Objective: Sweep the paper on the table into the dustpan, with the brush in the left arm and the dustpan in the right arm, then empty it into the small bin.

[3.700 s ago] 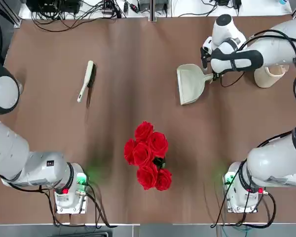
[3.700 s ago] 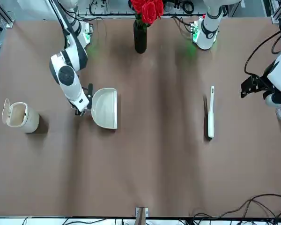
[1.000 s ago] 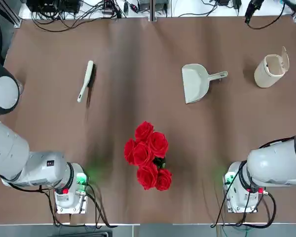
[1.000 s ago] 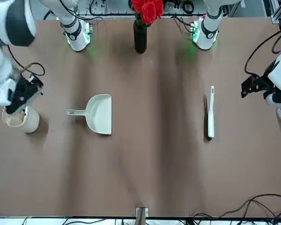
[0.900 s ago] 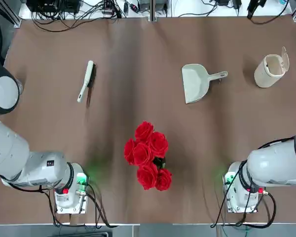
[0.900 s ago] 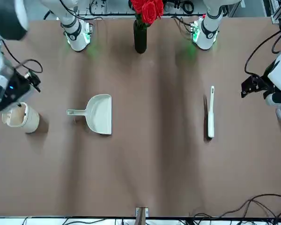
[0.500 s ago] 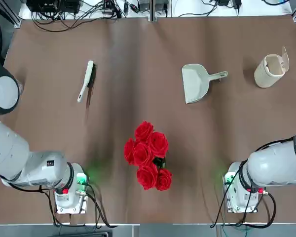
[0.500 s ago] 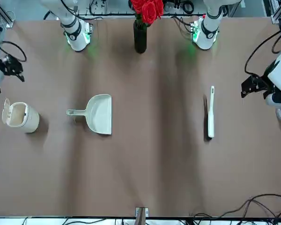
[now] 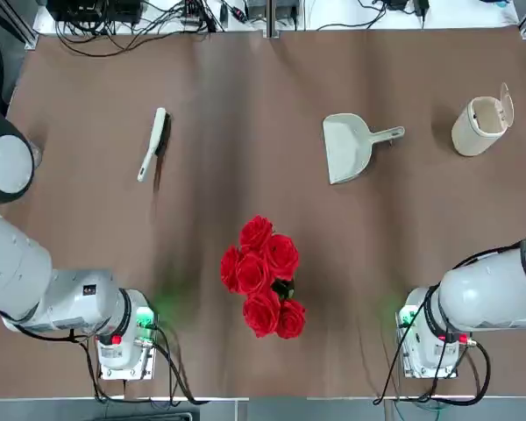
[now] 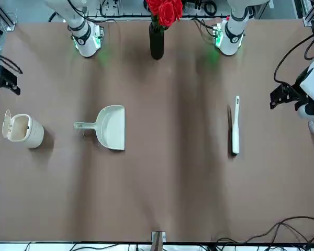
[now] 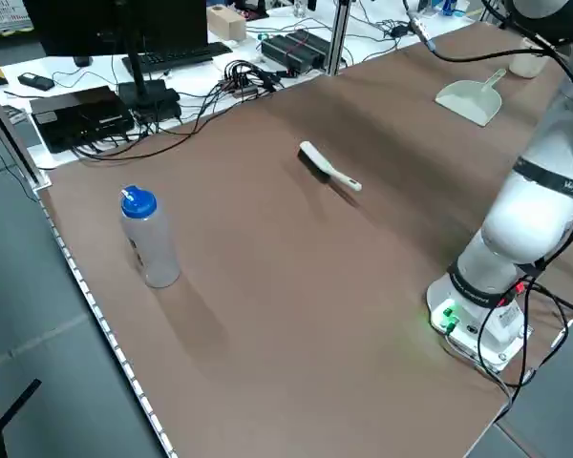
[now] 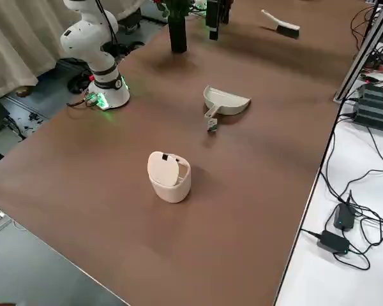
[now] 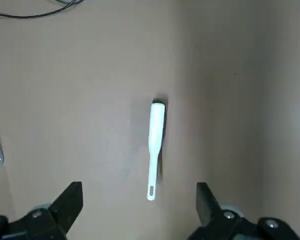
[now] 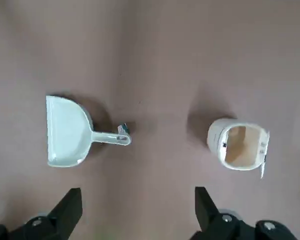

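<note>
The brush (image 9: 153, 143) lies flat on the left half of the table (image 9: 245, 105), and the left wrist view looks straight down on the brush (image 13: 155, 150). My left gripper (image 13: 137, 194) hangs open and empty high above it, near the table's left edge (image 10: 281, 97). The dustpan (image 9: 351, 147) rests flat right of centre with its handle towards the small bin (image 9: 480, 123), which stands with its lid flipped open. High over the dustpan (image 14: 70, 131) and the bin (image 14: 238, 147), my right gripper (image 14: 135, 196) is open and empty, by the table's right edge (image 10: 2, 78). No paper shows.
A bunch of red roses (image 9: 263, 272) in a dark vase (image 10: 156, 39) stands between the two arm bases. A water bottle (image 11: 148, 239) with a blue cap stands near the table's left edge. Cables run along the far edge.
The right gripper has let go of the dustpan's handle, risen and pulled back past the bin to the table's right edge. The dustpan has shifted slightly towards the bin. The left arm has not moved.
</note>
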### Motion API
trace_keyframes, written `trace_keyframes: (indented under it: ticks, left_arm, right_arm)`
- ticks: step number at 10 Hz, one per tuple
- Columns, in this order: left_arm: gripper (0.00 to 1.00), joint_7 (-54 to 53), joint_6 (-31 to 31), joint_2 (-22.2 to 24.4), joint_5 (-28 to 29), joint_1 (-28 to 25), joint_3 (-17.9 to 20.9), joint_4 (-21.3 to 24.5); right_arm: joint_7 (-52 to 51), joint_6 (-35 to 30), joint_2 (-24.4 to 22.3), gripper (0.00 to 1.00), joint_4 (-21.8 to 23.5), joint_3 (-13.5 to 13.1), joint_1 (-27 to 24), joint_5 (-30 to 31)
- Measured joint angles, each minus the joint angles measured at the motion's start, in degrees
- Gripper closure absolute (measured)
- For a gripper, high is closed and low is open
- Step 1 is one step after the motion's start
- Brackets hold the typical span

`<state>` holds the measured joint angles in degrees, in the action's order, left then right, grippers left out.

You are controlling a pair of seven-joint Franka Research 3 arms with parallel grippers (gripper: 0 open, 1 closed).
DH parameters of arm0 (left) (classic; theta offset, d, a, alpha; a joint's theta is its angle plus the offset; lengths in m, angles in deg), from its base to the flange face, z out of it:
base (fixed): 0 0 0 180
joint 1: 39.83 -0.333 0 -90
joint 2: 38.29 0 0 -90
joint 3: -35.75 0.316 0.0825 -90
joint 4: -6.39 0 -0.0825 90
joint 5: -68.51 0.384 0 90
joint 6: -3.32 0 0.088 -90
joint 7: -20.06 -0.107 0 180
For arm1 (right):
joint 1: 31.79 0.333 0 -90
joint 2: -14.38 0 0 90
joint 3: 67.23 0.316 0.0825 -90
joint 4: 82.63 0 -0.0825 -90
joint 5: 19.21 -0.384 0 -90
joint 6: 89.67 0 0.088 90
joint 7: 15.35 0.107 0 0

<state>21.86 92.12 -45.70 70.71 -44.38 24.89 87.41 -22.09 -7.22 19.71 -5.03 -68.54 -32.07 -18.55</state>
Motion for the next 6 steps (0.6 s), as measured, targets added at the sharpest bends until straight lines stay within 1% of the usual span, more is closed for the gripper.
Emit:
trace_keyframes:
  ticks: [1,3,4,6]
  left_arm:
    - [0.0,0.0,0.0,0.0,0.0,0.04,0.0,0.0]
    - [0.0,0.0,0.0,0.0,0.0,0.17,-0.03,0.0]
    - [0.0,0.0,0.0,0.0,0.0,0.17,-0.04,0.0]
    - [0.0,0.0,0.0,0.0,0.0,0.0,-0.01,0.0]
  right_arm:
    - [1.92,1.34,-0.17,0.0,1.03,0.64,-0.32,0.0]
    - [5.73,5.51,-2.03,0.0,5.99,4.09,-2.8,0.1]
    - [8.31,5.74,-3.5,0.0,8.21,5.24,-3.38,0.15]
    - [10.1,5.2,-5.17,0.0,10.01,5.57,-3.61,0.16]
